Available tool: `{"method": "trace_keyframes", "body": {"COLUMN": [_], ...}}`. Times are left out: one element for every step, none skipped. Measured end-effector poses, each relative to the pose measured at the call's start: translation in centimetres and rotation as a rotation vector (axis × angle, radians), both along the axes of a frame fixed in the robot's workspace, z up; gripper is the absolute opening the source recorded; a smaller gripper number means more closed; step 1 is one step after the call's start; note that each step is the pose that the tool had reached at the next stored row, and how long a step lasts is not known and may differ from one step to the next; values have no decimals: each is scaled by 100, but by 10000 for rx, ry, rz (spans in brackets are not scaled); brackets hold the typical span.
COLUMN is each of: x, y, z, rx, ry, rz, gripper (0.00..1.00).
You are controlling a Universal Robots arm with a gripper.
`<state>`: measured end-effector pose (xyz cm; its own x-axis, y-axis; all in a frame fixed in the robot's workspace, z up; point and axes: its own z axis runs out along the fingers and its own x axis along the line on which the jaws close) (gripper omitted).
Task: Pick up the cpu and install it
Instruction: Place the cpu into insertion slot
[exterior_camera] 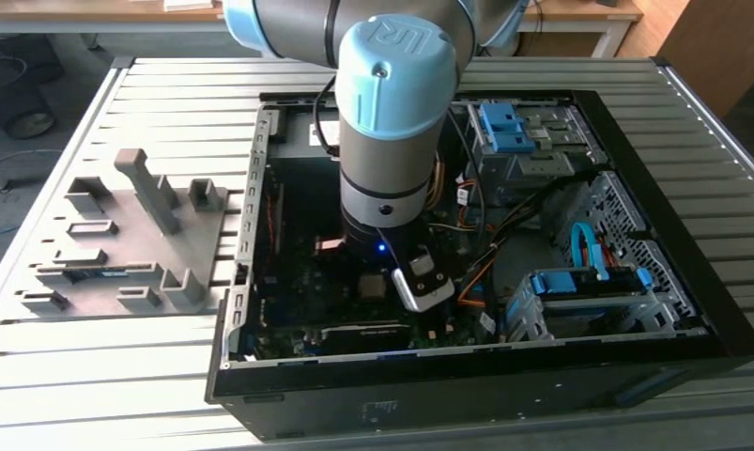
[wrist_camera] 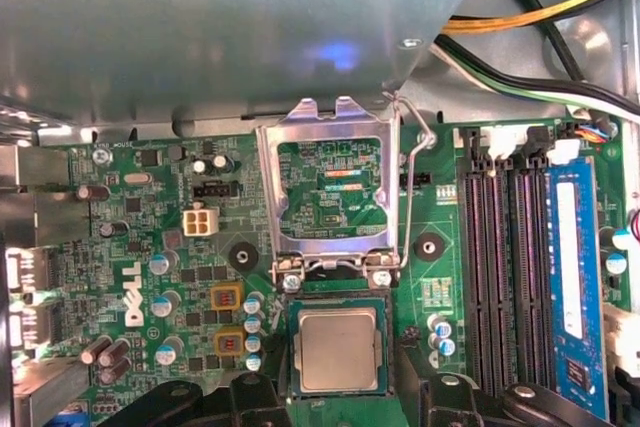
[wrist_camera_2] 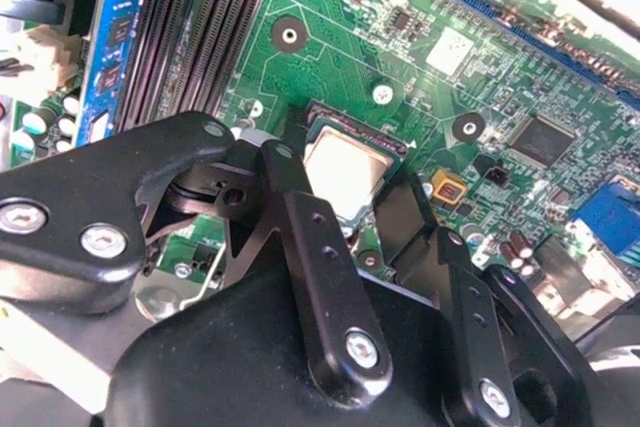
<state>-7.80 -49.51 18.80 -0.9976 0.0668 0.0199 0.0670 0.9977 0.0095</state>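
The cpu point(wrist_camera: 338, 349) lies flat in its socket point(wrist_camera: 335, 303), silvery top up, well in from the edges of the motherboard point(wrist_camera: 445, 297). The metal retention frame point(wrist_camera: 320, 129) stands flipped up just beside it, and the memory slots point(wrist_camera: 500, 267) run along one side. My gripper point(wrist_camera_2: 338, 185) is released, with one black finger point(wrist_camera_2: 300, 237) on either side of the socket and neither clenched on the chip. In the exterior view my arm point(exterior_camera: 395, 122) reaches down into the open computer case point(exterior_camera: 477, 376), which sits on the slatted tabletop point(exterior_camera: 126, 395). A grey fixture point(exterior_camera: 139, 244) lies near the tabletop's edge at the exterior view's left
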Motion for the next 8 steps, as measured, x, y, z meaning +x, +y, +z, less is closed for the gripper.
{"method": "trace_keyframes", "body": {"x": [1, 3, 5, 8, 12, 15, 17, 17], "y": [-1, -2, -3, -3, -4, -4, -4, -4], "z": [-1, -1, -2, -3, -3, -4, -5, -5], "rx": [-1, -2, -3, -4, -6, -7, -7, -8], "ry": [-1, 0, 0, 1, 1, 2, 2, 2], "rz": [0, 0, 2, 3, 3, 5, 5, 4], "gripper": [55, 55, 55, 55, 55, 55, 55, 55]}}
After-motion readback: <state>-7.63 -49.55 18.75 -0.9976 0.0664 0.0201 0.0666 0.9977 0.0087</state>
